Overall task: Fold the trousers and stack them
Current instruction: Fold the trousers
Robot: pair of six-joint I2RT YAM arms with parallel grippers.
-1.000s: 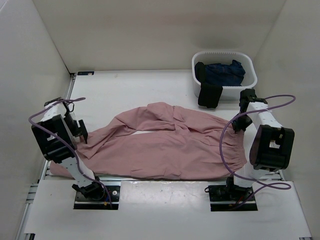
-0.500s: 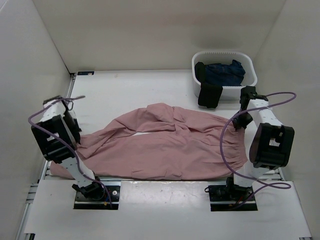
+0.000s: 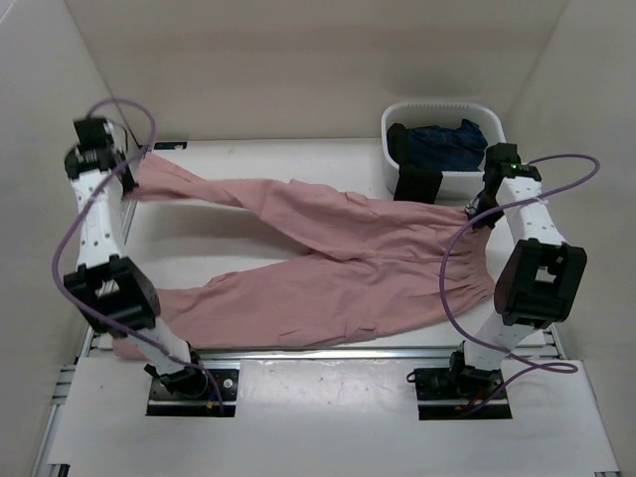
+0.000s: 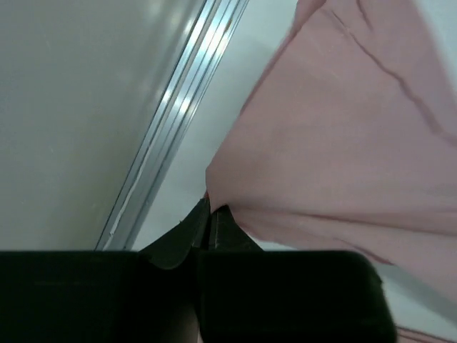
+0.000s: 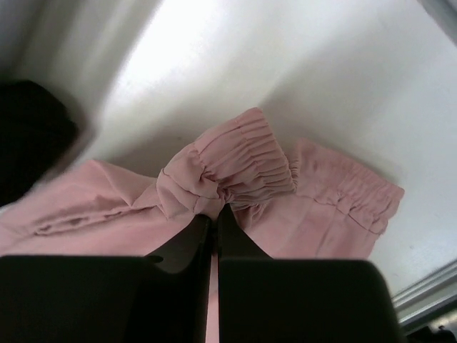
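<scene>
The dusty-pink trousers (image 3: 328, 248) lie spread across the table, one leg pulled out toward the far left corner, the other lying along the near edge. My left gripper (image 3: 127, 171) is shut on the end of the far leg (image 4: 335, 136), close to the left wall rail. My right gripper (image 3: 475, 211) is shut on the gathered waistband (image 5: 239, 168) at the right, just in front of the white tub. In the right wrist view the bunched elastic rises from between the fingertips (image 5: 201, 230).
A white tub (image 3: 446, 147) at the back right holds a dark blue garment (image 3: 445, 144), with a black garment (image 3: 417, 189) hanging over its front wall. An aluminium rail (image 4: 175, 121) runs along the left wall. Both arm bases stand at the near edge.
My left gripper shut on the trouser leg end and carried it from the near left up to the far left, stretching that leg out. The right gripper moved slightly back with the waistband.
</scene>
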